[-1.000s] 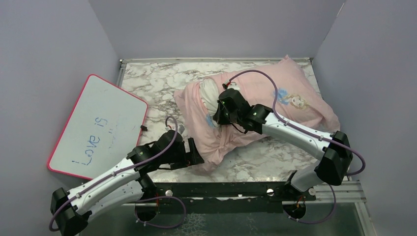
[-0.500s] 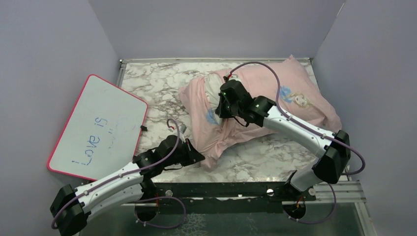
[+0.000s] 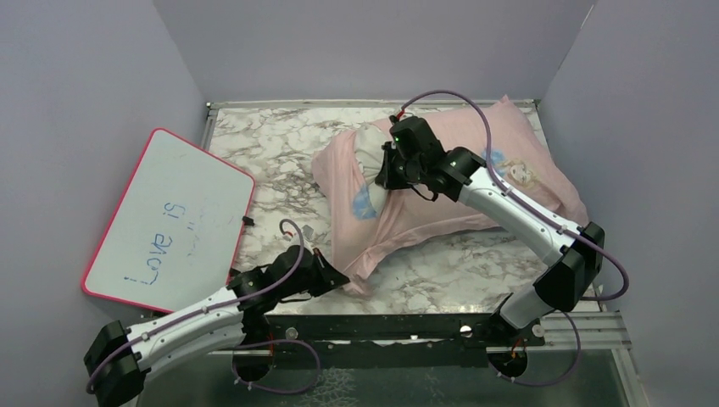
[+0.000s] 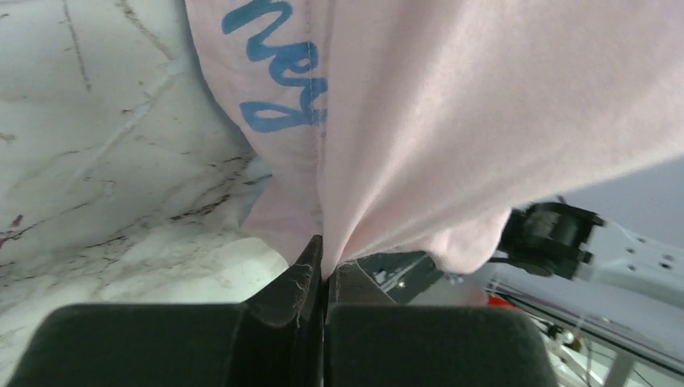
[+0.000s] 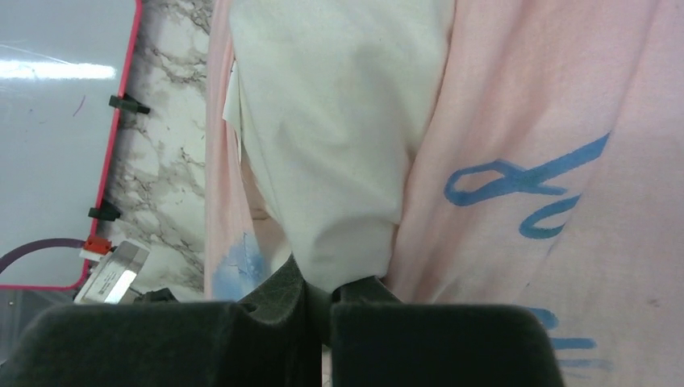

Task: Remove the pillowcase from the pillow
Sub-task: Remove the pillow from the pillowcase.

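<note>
The pale pink pillowcase (image 3: 475,191) with a princess print lies across the right half of the marble table, still around most of the pillow. Its near corner is pinched in my left gripper (image 3: 339,278), which is shut on the pink fabric (image 4: 387,137) close to the table's front edge. The white pillow (image 3: 370,140) pokes out of the case's open left end. There my right gripper (image 3: 383,174) is shut on the white pillow cloth (image 5: 339,137), with pink case (image 5: 556,121) beside it.
A pink-edged whiteboard (image 3: 165,216) with blue writing leans at the left, partly off the marble table (image 3: 263,144). Grey walls close in the back and both sides. A black rail (image 3: 381,326) runs along the table's front edge.
My left gripper has come down and shut on the pillowcase's near corner. My right arm has lifted the pillow's end up and toward the back, stretching the case.
</note>
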{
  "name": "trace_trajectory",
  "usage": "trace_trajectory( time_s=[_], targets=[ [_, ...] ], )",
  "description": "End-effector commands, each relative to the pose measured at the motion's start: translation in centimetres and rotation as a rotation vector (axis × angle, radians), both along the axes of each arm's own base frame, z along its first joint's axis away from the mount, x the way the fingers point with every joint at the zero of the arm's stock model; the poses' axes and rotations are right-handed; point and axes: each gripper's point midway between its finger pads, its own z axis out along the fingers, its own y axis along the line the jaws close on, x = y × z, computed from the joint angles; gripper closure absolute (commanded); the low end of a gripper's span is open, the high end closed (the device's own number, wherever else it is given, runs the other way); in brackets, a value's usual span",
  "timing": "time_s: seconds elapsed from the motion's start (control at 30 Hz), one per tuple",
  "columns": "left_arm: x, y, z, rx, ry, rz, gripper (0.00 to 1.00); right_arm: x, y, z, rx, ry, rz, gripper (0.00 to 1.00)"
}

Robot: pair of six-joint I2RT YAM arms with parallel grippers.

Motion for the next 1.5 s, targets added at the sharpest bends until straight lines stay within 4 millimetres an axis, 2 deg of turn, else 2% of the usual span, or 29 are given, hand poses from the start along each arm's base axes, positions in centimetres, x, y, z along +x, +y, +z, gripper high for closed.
trace_trajectory(
  time_s=[0.0,0.03,0.07,0.13,0.2,0.27,0.3,0.43,0.5,0.57,0.63,0.77,0.87,0.97,1.03,1.1,1.17,1.23,1.3,1.37,1.47],
  targets=[
    [-3.4,5.6,-7.3,0.435,0.201,-0.039,1.0,4.5,-1.1,8.9,0.209,-0.283,-0.109,0.99],
    [-2.5,4.9,-6.1,0.432,0.16,-0.046,0.99,4.0,-0.9,7.9,0.209,-0.26,-0.081,0.99],
    [-1.6,4.2,-4.8,0.423,0.115,-0.05,0.91,3.3,-0.4,6.7,0.214,-0.229,-0.041,0.99],
    [0.4,2.7,-1.1,0.379,0.017,-0.041,0.82,1.9,0.0,3.4,0.206,-0.157,0.01,0.99],
    [2.1,1.7,2.4,0.335,-0.069,-0.009,0.74,0.9,-0.4,-0.5,0.178,-0.077,0.009,0.99],
    [3.4,1.8,5.0,0.336,-0.124,0.04,0.56,-0.3,-0.6,-3.2,0.165,-0.017,0.02,0.99],
    [4.0,2.1,6.0,0.351,-0.138,0.066,0.43,-1.0,-0.4,-4.0,0.177,0.009,0.042,0.99],
    [5.8,1.5,8.9,0.4,-0.194,0.088,0.15,-2.5,-0.5,-6.2,0.195,0.058,0.061,0.99],
    [6.7,0.6,9.5,0.44,-0.217,0.061,0.08,-2.9,-0.7,-6.7,0.193,0.068,0.062,0.99],
    [7.8,-0.6,10.1,0.479,-0.232,0.034,0.07,-3.1,-0.7,-7.0,0.195,0.074,0.068,0.99],
    [8.9,-1.8,10.4,0.505,-0.239,0.027,0.09,-3.4,-0.7,-7.1,0.198,0.08,0.078,0.99],
    [12.1,-2.2,9.3,0.583,-0.231,0.058,0.22,-3.7,-1.0,-6.9,0.201,0.079,0.073,0.99],
    [13.9,-3.0,8.9,0.539,-0.225,0.054,0.24,-3.9,-1.2,-6.6,0.208,0.071,0.068,0.99],
    [14.4,-3.4,8.2,0.517,-0.215,0.033,0.22,-4.0,-1.6,-6.4,0.201,0.065,0.063,0.99],
    [14.2,-3.9,8.1,0.494,-0.211,0.005,0.17,-3.9,-1.8,-6.4,0.192,0.06,0.054,0.99],
    [13.6,-4.5,8.2,0.452,-0.208,-0.016,0.19,-3.8,-1.9,-6.5,0.187,0.057,0.048,0.99],
    [13.3,-4.4,8.3,0.424,-0.212,-0.011,0.39,-3.8,-1.8,-6.5,0.19,0.057,0.049,0.99],
    [13.2,-3.8,8.2,0.421,-0.207,0.01,0.65,-3.6,-1.7,-6.4,0.193,0.053,0.049,0.99],
    [12.9,-2.9,8.0,0.422,-0.192,0.032,0.86,-3.2,-1.8,-6.0,0.183,0.037,0.039,0.99],
    [12.0,-1.8,7.1,0.432,-0.162,0.052,0.97,-2.2,-2.4,-5.2,0.157,0.003,-0.003,0.99],
    [9.6,0.6,4.2,0.47,-0.083,0.063,1.0,-0.3,-3.9,-3.0,0.1,-0.081,-0.096,0.99]
  ],
)
